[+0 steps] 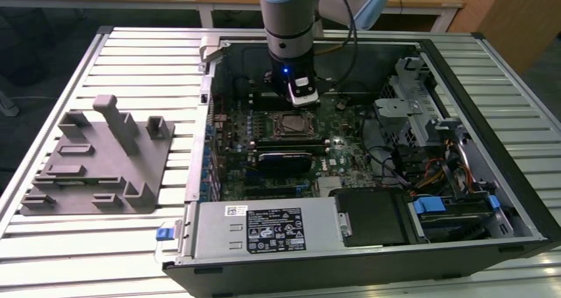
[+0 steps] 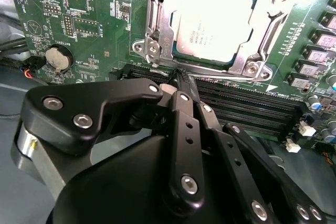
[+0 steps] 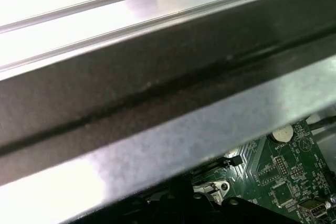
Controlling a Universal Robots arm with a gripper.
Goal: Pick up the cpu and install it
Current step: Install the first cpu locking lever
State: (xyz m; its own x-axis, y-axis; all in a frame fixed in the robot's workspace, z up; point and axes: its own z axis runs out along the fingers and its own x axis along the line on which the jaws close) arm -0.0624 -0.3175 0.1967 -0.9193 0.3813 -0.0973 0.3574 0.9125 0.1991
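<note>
In the second wrist view the gripper (image 2: 181,77) hides the near stretch of the black memory slots (image 2: 252,103) — the cpu (image 2: 218,22) is in full view near the picture's upper edge. In the first wrist view a blurred case wall (image 3: 157,93) hides most of the motherboard (image 3: 286,177).

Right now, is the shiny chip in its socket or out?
In. The cpu lies flat inside the metal socket frame on the green motherboard.

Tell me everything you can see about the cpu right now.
The cpu is a flat square chip with a silvery-grey metal top bearing faint print. It lies level in the motherboard socket, framed by a shiny metal retention bracket whose edges overlap its rim. In the exterior view it sits mid-board, just below the tool, which isn't touching it.
</note>
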